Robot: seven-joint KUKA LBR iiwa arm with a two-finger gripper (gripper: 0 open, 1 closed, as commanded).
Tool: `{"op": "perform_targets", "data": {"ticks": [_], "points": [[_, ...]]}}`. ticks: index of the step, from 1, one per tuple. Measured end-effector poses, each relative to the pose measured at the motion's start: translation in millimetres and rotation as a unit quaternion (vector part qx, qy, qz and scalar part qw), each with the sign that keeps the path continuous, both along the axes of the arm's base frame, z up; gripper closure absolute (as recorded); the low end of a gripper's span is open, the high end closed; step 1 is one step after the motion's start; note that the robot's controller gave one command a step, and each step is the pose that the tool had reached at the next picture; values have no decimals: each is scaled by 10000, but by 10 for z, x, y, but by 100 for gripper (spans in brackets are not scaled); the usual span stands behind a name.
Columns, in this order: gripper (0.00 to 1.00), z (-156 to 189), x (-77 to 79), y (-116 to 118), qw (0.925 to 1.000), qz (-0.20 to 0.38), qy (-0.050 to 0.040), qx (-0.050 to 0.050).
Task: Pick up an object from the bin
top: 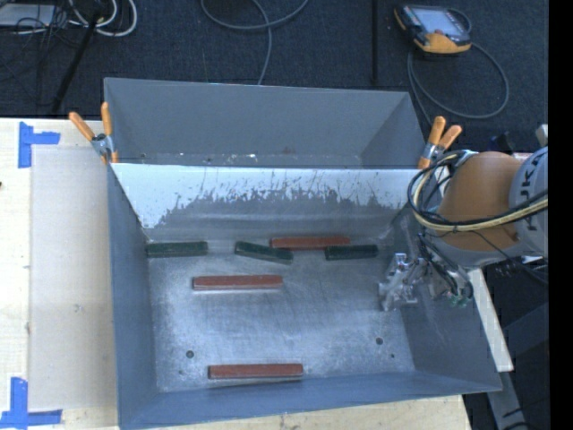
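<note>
While hand (pixel 396 287) hangs at right of bin (pixel 269 141) | dark green bar (pixel 351 252) near, view's upper-left | grip: cannot tell

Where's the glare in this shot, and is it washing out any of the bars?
In the camera view, glare forms a pale band across the bin's back wall, above every bar; the brown bars and green bars lie evenly lit.
</note>
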State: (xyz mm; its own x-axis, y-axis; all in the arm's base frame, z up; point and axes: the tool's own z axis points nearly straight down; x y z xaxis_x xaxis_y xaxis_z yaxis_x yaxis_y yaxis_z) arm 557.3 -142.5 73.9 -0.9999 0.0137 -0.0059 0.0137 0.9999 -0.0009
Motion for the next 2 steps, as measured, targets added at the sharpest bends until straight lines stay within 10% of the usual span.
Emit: {"op": "perform_targets", "data": {"ticks": [1,2], "points": [[100,0,0,0,10000,3,0,-1],[0,462,567,994,9848,1736,-2,8]]}}
